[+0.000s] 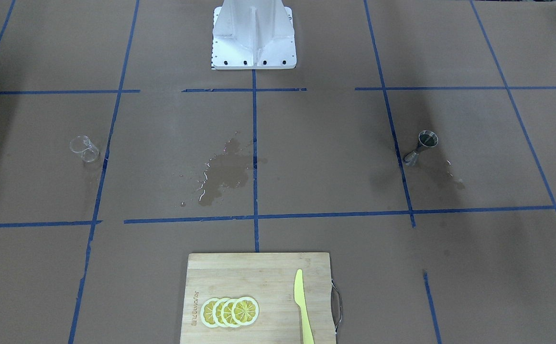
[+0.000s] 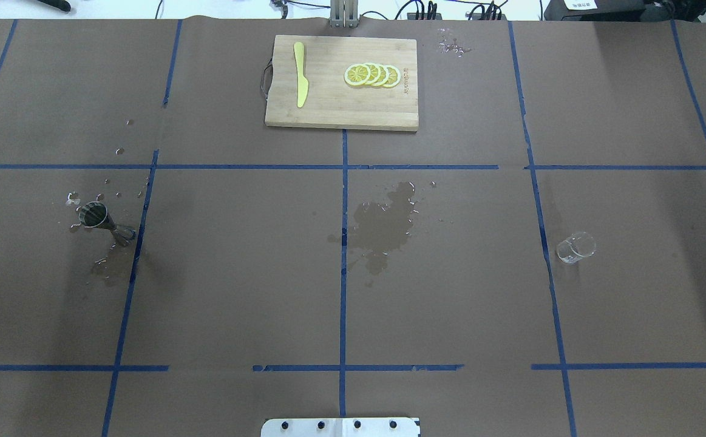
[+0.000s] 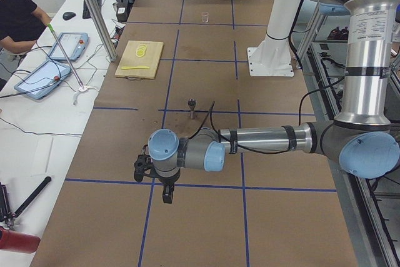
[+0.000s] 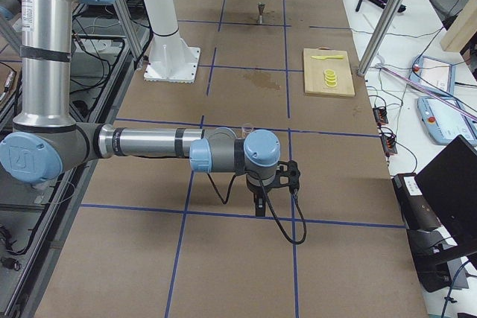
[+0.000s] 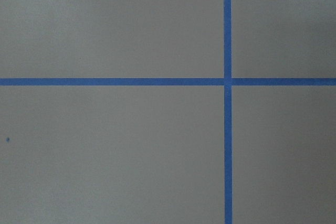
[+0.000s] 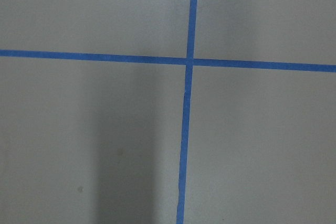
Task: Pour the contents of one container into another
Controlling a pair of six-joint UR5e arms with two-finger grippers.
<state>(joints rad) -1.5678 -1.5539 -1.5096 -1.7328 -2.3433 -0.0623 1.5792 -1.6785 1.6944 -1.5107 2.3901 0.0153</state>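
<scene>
The small clear glass cup (image 2: 575,247) stands upright on the brown paper at the table's right side, also seen as the cup (image 1: 84,149). The grey steel jigger (image 2: 105,221) stands upright on the left side, with droplets around it; it shows again as the jigger (image 1: 421,148). Neither arm is in the overhead or front view. My left gripper (image 3: 167,193) hangs over the table end, well short of the jigger (image 3: 192,107). My right gripper (image 4: 258,205) hangs over the opposite end. I cannot tell whether either is open or shut. Both wrist views show only paper and blue tape.
A wooden cutting board (image 2: 328,109) with lemon slices (image 2: 372,74) and a yellow knife (image 2: 300,74) lies at the far middle. A wet spill (image 2: 383,227) darkens the centre. The robot base (image 1: 254,36) stands at the near edge. A person (image 3: 15,17) sits at a side table.
</scene>
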